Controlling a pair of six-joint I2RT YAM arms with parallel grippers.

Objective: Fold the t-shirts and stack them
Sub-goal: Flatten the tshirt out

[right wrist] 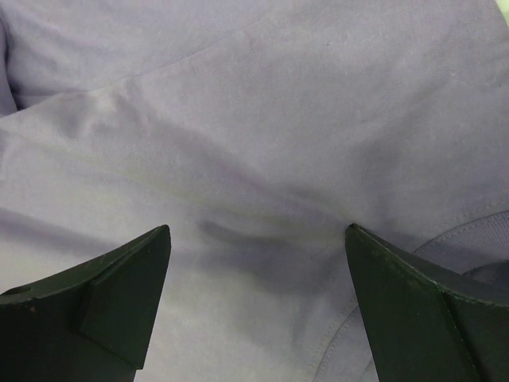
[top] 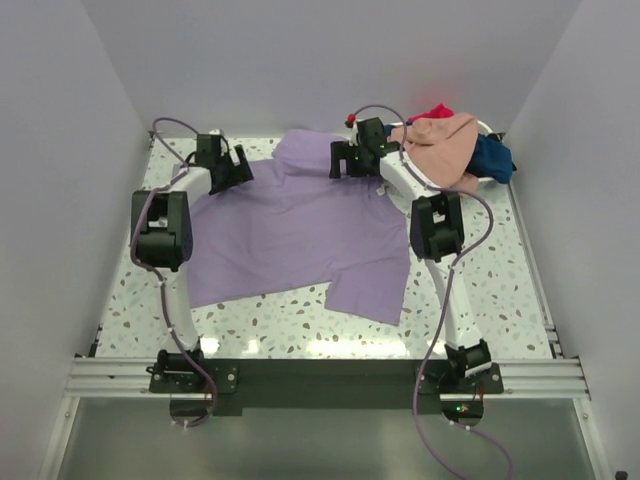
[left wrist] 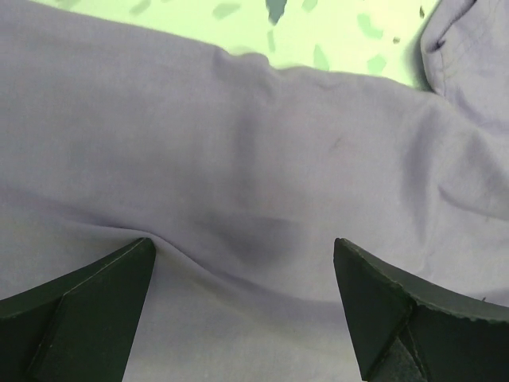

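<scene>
Peach-pink fabric (top: 445,140) is heaped in the white basket (top: 489,128) at the far right corner of the speckled table (top: 490,280), with a navy shirt (top: 494,158) hung over its right side and a scrap of red (top: 438,110) seen at the top. The lavender t-shirt (top: 300,230) is spread across the middle of the table, its far edge overlapped by both arms. The left gripper (left wrist: 242,247) and right gripper (right wrist: 258,231) are each held spread wide, fingertips down at the creased lavender cloth and nothing clasped, while the basket's near side is crossed by the right arm.
</scene>
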